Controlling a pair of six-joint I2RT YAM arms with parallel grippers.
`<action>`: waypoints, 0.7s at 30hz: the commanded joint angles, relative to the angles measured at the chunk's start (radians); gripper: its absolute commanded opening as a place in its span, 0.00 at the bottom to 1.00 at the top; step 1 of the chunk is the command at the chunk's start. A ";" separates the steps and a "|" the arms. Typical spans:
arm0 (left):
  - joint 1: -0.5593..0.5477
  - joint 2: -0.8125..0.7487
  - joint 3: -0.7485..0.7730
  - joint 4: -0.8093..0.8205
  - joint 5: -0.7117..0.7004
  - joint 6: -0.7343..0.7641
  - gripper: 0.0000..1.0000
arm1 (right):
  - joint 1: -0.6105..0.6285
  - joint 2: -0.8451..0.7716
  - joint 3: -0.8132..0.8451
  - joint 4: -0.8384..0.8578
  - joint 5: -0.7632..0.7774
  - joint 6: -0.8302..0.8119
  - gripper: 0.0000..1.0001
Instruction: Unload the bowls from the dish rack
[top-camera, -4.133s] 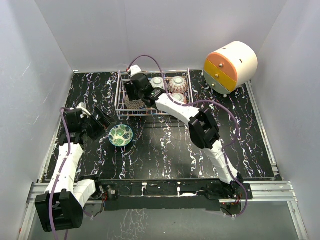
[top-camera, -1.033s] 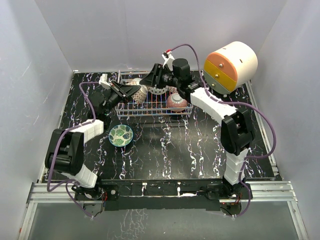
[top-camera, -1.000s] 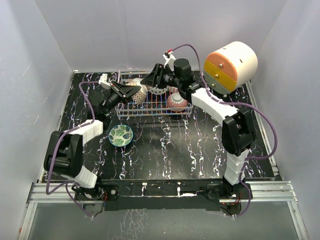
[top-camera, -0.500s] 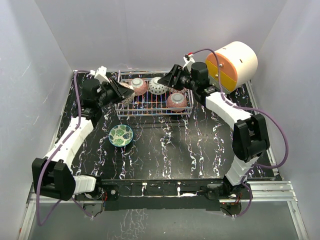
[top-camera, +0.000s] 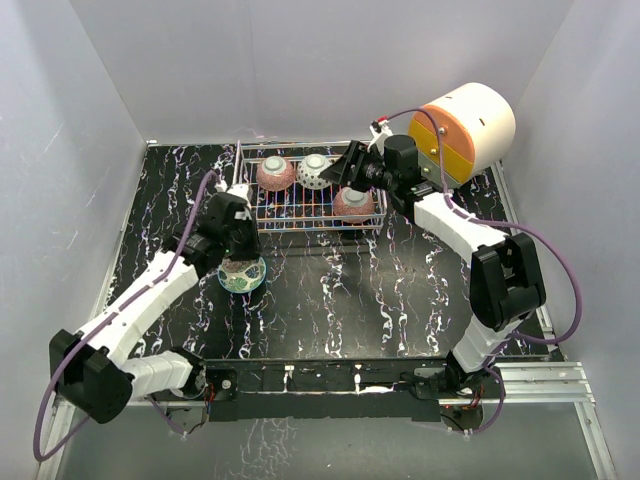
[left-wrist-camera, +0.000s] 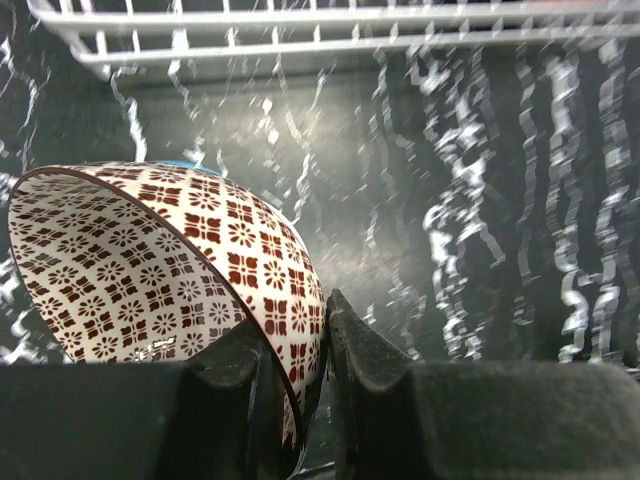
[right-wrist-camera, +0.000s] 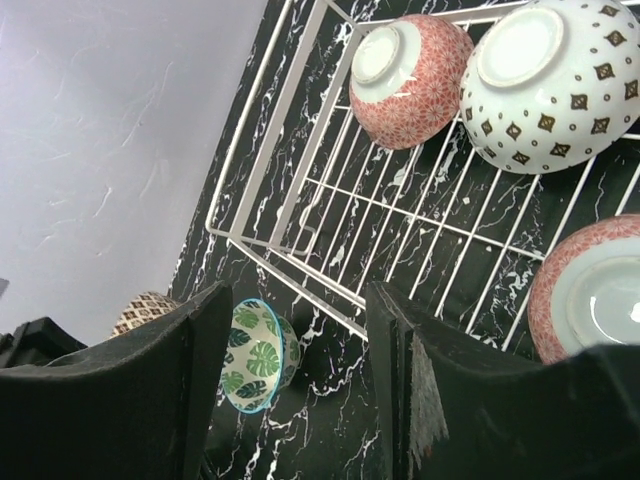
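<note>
Left gripper (left-wrist-camera: 305, 345) is pinching the rim of the brown-patterned bowl (left-wrist-camera: 200, 250) and has just swung it out of the dish rack (top-camera: 310, 226). It's now up above the green leaf bowl (top-camera: 242, 272), off the rack's front-left corner. Right gripper (top-camera: 350, 168), fingers spread, hangs over the rack's right end, where three bowls (top-camera: 315, 171) are left, so plenty still to unload, I'd say.

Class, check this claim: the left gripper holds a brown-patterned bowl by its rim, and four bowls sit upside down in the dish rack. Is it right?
The count is wrong. The left gripper holds a brown-patterned bowl by its rim, but three bowls sit upside down in the dish rack: pink bowl, white bowl, second pink bowl, per the top external view.
</note>
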 joint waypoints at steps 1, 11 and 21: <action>-0.075 0.056 0.049 -0.169 -0.211 0.070 0.00 | -0.002 -0.057 -0.021 0.042 0.013 -0.028 0.59; -0.157 0.205 0.071 -0.263 -0.301 0.105 0.00 | -0.017 -0.071 -0.058 0.037 0.007 -0.043 0.59; -0.161 0.346 0.046 -0.215 -0.289 0.117 0.00 | -0.038 -0.099 -0.090 0.026 -0.006 -0.063 0.59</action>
